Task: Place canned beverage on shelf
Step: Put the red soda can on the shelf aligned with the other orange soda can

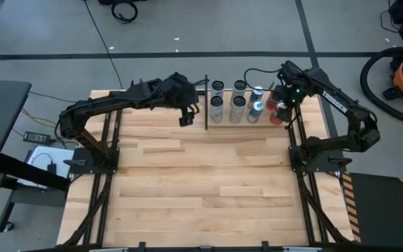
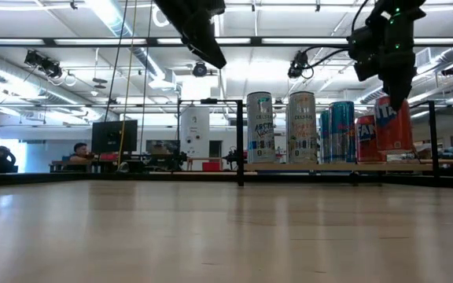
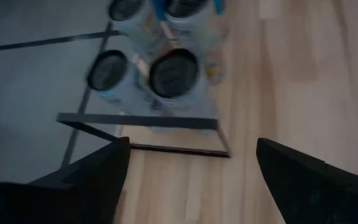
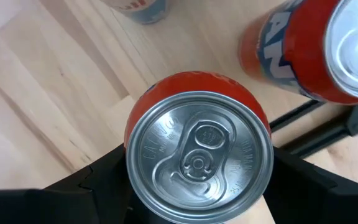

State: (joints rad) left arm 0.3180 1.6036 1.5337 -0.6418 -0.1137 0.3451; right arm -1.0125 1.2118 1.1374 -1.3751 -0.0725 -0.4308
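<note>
The shelf (image 1: 224, 124) is a pale wood panel edged by black rods at the table's far side. Several cans stand upright on their bases on it: silver-white ones (image 1: 217, 103), blue ones (image 1: 257, 105) and an orange one (image 4: 328, 50). My right gripper (image 1: 280, 106) is over the shelf's right end, shut on a second orange can (image 4: 199, 155). My left gripper (image 1: 187, 115) hangs open and empty above the table, just left of the shelf's left rod (image 3: 142, 120). My right gripper pinches the orange can's side wall just below its top rim (image 4: 131, 163) between its two fingers, one on each side. The fingers (image 2: 399, 90) come from above, pointing down. The can is upright; whether its base rests on the shelf I cannot tell.
The planked tabletop (image 1: 201, 182) in front of the shelf is bare wood. Black frame rails (image 1: 107, 161) run along the table's left and right sides. The shelf's black corner post (image 2: 241, 141) stands up at its left end.
</note>
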